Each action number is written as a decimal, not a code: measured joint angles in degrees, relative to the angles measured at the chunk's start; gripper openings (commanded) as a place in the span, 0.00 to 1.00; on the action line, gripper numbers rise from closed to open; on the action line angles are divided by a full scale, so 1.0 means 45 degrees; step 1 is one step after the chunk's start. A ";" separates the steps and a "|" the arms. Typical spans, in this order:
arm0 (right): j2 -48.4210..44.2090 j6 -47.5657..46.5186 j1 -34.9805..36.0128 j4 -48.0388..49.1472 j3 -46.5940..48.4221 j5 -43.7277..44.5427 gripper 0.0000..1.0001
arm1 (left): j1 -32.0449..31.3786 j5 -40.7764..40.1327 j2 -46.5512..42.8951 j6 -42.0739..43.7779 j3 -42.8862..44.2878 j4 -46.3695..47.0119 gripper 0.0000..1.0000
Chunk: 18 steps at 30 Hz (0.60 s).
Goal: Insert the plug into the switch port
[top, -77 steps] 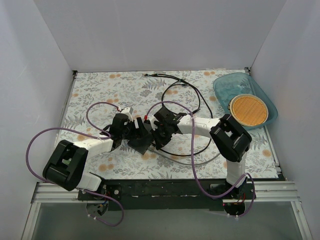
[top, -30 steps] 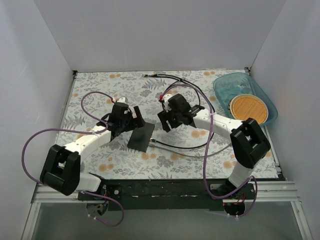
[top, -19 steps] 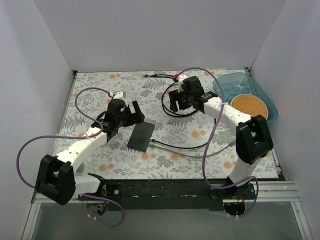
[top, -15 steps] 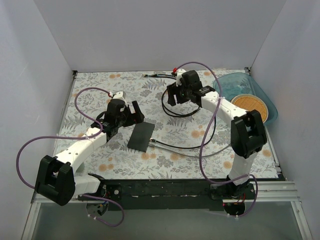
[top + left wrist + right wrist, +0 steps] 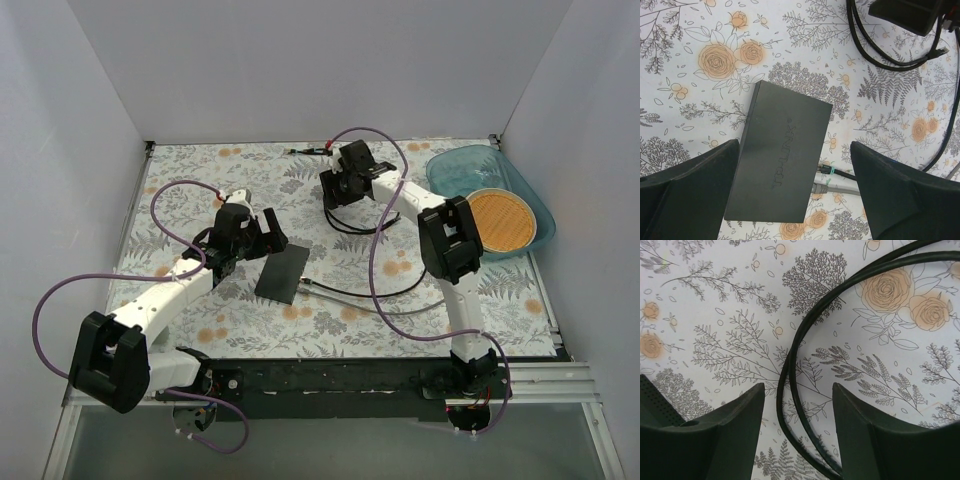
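Lets go of the switch (image 5: 283,272) and backs both arms off it, leaving it flat on the floral mat (image 5: 200,180) near the middle, with a green-tipped plug (image 5: 826,170) and a grey plug (image 5: 820,189) meeting its port edge; hard to tell how fully seated. Swings the right gripper (image 5: 338,188) out long to the back, low over the looped black cable (image 5: 781,385), jaws parted and empty, likely hunting another plug end. Holds the left gripper (image 5: 262,232) just behind the switch, spread wide, gripping nothing, elbow bent, looking down on it.
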 measured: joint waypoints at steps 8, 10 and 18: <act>0.0860 0.0039 0.0699 -0.0520 0.0296 0.1015 0.43 | 0.0000 0.0267 0.0000 -0.0180 -0.0112 0.0015 0.93; 0.1025 0.0053 0.0865 -0.0559 0.0340 0.1205 0.26 | 0.0000 0.0287 0.0000 -0.0214 -0.0151 0.0044 0.94; 0.1185 -0.0019 0.1253 -0.0544 0.0612 0.1928 0.01 | 0.0000 0.0330 -0.0029 -0.0248 -0.0287 0.0019 0.94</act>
